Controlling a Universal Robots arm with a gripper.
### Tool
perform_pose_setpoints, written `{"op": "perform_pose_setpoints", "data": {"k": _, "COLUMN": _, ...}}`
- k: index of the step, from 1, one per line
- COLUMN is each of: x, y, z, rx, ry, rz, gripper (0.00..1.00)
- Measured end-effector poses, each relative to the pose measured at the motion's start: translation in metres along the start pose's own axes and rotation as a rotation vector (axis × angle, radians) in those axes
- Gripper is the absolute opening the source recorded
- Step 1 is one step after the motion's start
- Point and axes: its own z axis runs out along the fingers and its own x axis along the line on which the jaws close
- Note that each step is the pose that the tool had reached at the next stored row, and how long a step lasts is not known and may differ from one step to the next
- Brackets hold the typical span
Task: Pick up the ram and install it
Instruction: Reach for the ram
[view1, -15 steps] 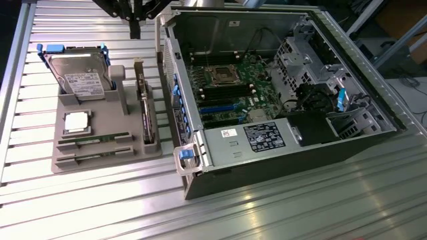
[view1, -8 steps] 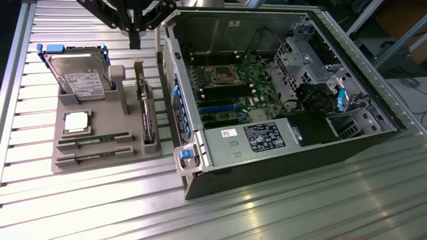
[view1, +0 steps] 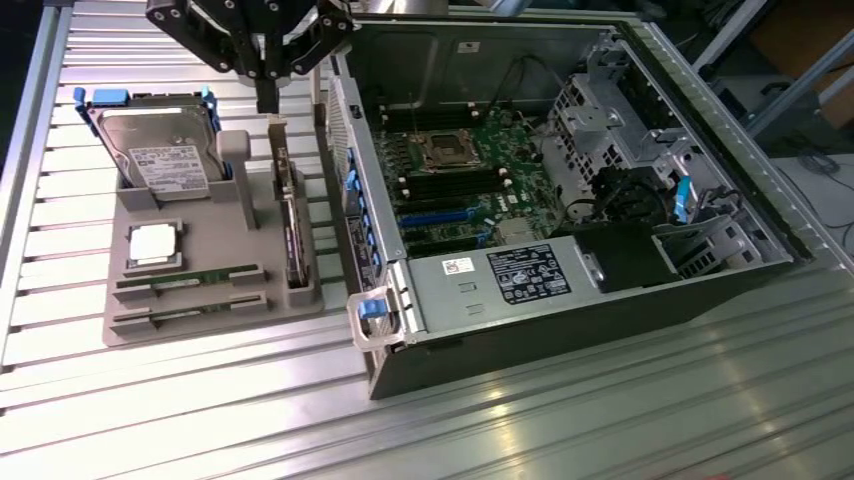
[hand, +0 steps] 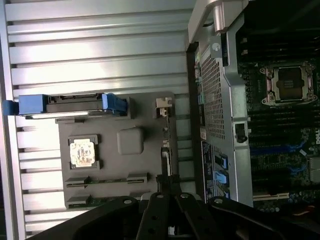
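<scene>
On the table (view1: 601, 420), at the exterior view's left, we see a gray tray (view1: 200, 335) holding a hard drive (view1: 163, 160), a processor (view1: 154, 243), an upright expansion card (view1: 291, 225) and, in 2 slots at its near end, the ram (view1: 188, 279) and a 2nd stick (view1: 184, 314). The gripper (view1: 267, 95) hangs over the tray's far end, jaws closed together and empty, well apart from the ram. The open computer case (view1: 534, 340) stands just right of the tray.
</scene>
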Motion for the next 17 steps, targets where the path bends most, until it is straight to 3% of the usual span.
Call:
{"op": "perform_pose_setpoints", "data": {"k": 2, "x": 0.001, "y": -0.0004, "z": 0.0055, "rx": 0.0000, "ry": 0.0008, "rz": 0.000, "gripper": 0.11}}
{"op": "perform_pose_setpoints", "data": {"k": 5, "x": 0.001, "y": -0.0014, "z": 0.0148, "rx": 0.0006, "ry": 0.0073, "rz": 0.000, "gripper": 0.11}}
{"op": "perform_pose_setpoints", "data": {"k": 8, "x": 0.002, "y": -0.0018, "z": 0.0172, "rx": 0.0009, "ry": 0.0099, "rz": 0.000, "gripper": 0.11}}
{"op": "perform_pose_setpoints", "data": {"k": 17, "x": 0.056, "y": -0.0058, "z": 0.0158, "rx": 0.0007, "ry": 0.0085, "rz": 0.000, "gripper": 0.11}}
